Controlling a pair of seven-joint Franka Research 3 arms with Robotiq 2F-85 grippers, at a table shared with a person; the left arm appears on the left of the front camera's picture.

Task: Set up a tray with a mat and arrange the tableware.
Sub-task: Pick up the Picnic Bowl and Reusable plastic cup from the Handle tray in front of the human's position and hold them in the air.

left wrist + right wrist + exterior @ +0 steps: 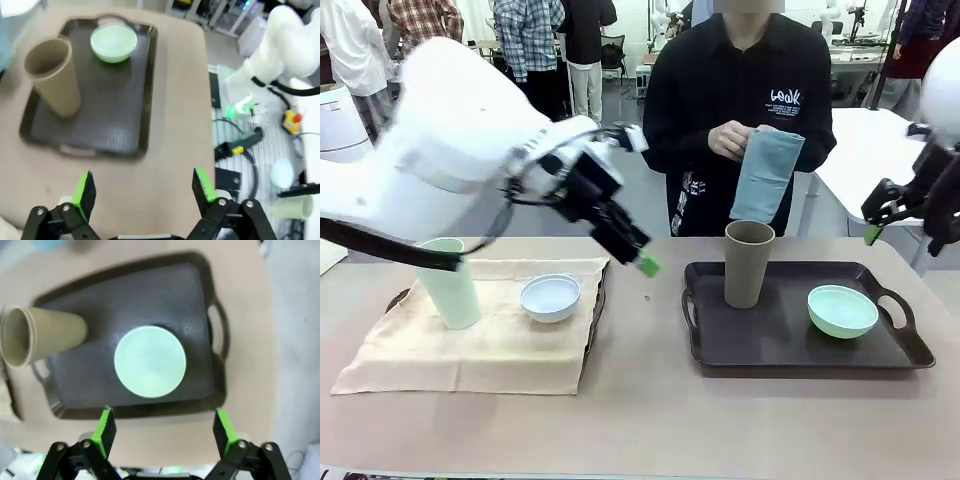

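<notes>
A beige mat covers the left tray, and on it stand a pale green cup and a white bowl. The dark right tray is bare of any mat and holds a taupe cup and a mint bowl. My left gripper hangs open above the table between the two trays. My right gripper is open in the air over the right tray's near edge.
Across the table a person holds a folded blue-grey cloth in both hands at chest height. A white side table stands at the back right. Bare tabletop runs along the near edge.
</notes>
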